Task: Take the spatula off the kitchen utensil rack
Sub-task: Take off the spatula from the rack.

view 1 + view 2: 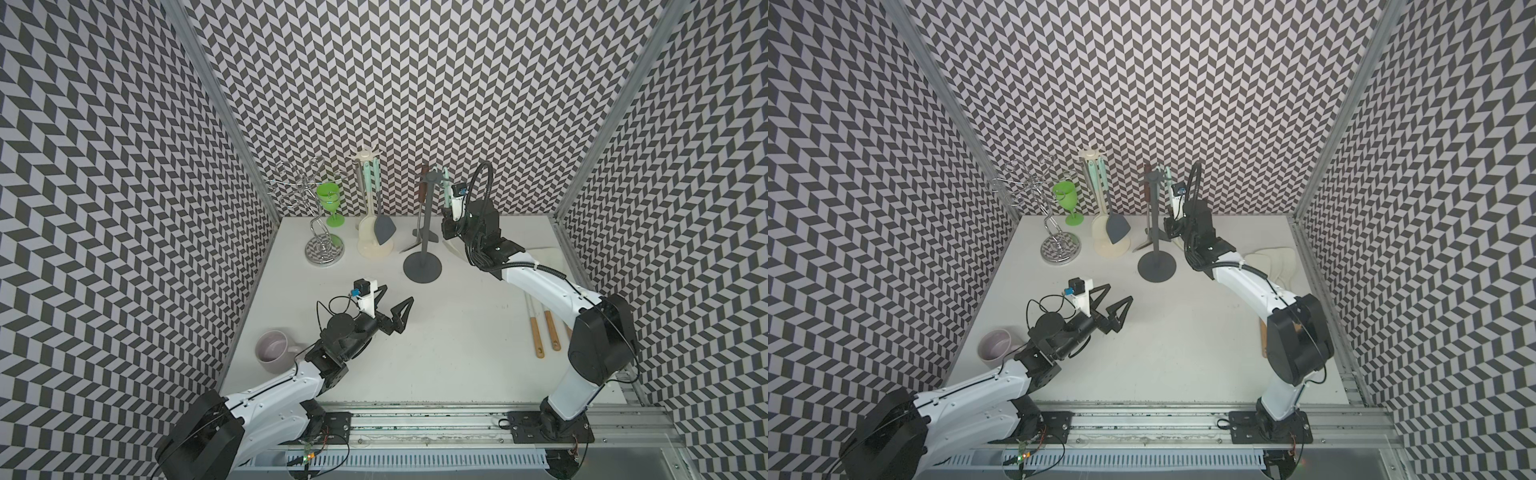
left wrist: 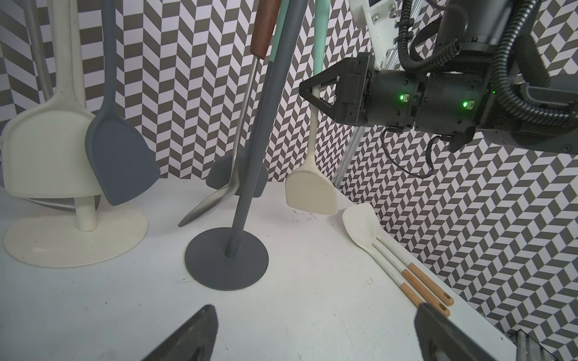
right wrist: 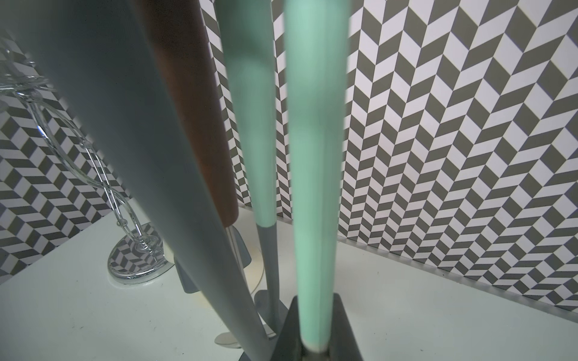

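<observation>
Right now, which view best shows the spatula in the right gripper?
Left wrist view: the spatula shows its cream blade and neck, with the right gripper shut on its shaft. Both top views show only its mint handle; the right wrist view shows that handle blurred, close up.

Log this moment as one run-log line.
right end effector: shut on cream spatula neck | cream spatula: hanging beside grey utensil rack pole, head off table | left end effector: open, empty

**Left arm low and open, right arm extended and closed**

The white-and-black left arm [image 1: 274, 386] reaches low and forward, its black two-fingered left gripper [image 1: 399, 293] spread wide. The matching right arm [image 1: 536, 278] stretches toward the back, its right gripper [image 2: 306, 90] pinched closed.
</observation>
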You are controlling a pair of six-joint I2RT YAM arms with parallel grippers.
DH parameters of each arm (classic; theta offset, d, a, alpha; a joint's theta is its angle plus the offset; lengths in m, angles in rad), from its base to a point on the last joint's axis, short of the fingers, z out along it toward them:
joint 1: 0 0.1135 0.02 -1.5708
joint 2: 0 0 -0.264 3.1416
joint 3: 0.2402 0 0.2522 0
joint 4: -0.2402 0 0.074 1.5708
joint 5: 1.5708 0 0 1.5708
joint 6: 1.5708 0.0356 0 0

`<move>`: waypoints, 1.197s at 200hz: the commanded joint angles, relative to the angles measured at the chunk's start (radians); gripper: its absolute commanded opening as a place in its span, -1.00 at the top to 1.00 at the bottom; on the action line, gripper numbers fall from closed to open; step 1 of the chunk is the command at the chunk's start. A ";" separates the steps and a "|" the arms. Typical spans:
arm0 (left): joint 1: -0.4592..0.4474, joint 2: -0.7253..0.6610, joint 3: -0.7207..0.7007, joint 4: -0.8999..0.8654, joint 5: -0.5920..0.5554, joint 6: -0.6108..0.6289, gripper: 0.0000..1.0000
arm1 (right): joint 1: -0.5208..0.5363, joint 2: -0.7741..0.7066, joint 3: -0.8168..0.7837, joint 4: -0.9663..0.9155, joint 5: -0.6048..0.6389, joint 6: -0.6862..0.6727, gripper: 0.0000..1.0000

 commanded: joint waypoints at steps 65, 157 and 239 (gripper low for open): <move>-0.009 -0.043 -0.019 0.006 -0.027 0.023 -1.00 | -0.006 -0.008 0.093 0.055 0.160 0.048 1.00; -0.008 -0.018 -0.021 0.031 -0.012 0.002 -1.00 | -0.014 -0.011 0.093 0.014 0.200 0.030 1.00; -0.009 -0.006 -0.026 0.056 0.022 -0.023 -1.00 | -0.051 -0.050 0.070 -0.035 0.121 0.115 1.00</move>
